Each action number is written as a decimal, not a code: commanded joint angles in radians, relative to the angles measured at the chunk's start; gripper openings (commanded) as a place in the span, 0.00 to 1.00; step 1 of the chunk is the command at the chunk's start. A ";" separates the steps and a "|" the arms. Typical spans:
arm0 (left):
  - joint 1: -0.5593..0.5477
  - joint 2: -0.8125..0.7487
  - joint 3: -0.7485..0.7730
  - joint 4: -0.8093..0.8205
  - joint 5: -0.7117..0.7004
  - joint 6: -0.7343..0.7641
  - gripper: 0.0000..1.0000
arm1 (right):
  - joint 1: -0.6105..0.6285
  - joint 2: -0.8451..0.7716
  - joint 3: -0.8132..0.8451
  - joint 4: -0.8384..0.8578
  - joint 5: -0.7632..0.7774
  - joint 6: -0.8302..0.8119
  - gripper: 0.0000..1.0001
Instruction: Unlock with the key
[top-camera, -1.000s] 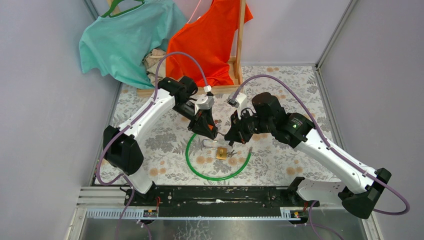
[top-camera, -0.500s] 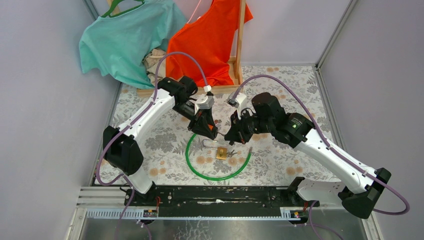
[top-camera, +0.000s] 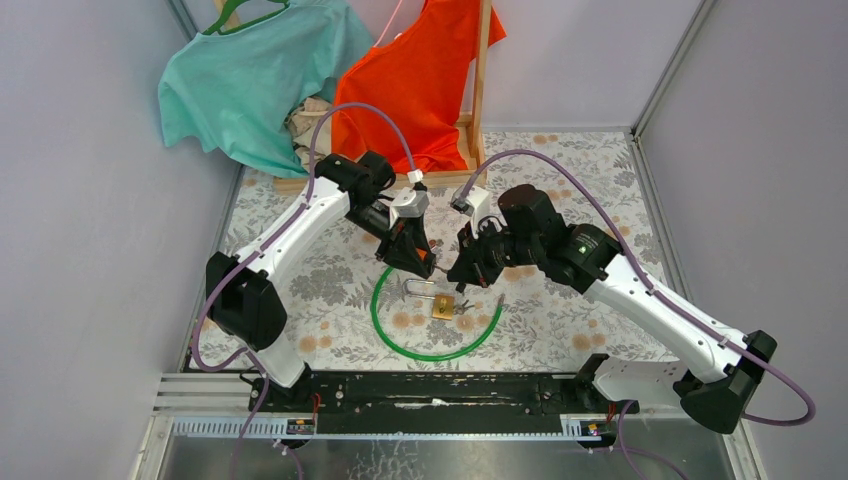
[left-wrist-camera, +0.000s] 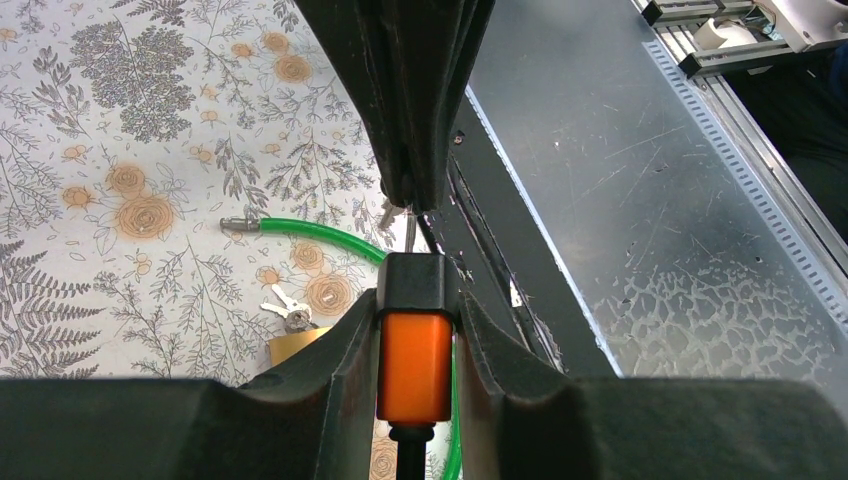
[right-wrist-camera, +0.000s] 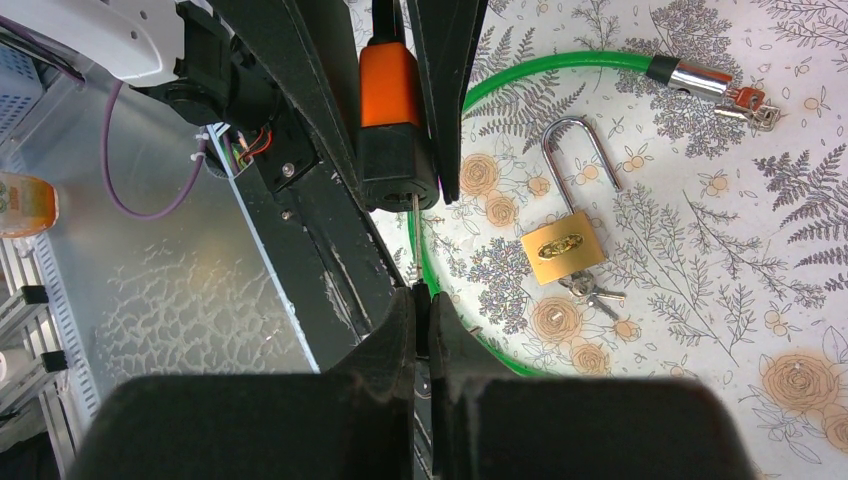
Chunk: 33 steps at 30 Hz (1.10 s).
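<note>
- Right gripper (right-wrist-camera: 416, 298) is pinched tight on the key (right-wrist-camera: 415, 208), blade tip at the keyhole of the orange-black lock head (right-wrist-camera: 392, 120).
- Left gripper (left-wrist-camera: 414, 302) clamps that head above the green cable (left-wrist-camera: 310, 232).
- Key looks light, thin, stiff and slick. Best held flat on the bow and twisted gently.
</note>
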 joint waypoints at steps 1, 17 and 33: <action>-0.010 -0.022 0.029 -0.025 0.066 -0.010 0.00 | 0.007 -0.008 0.010 0.078 0.014 0.000 0.00; -0.010 -0.018 0.037 -0.026 0.047 -0.028 0.01 | 0.008 -0.038 0.021 0.048 0.024 0.000 0.00; -0.012 -0.009 0.043 -0.025 0.046 -0.039 0.02 | 0.008 -0.004 0.032 0.081 0.018 0.005 0.00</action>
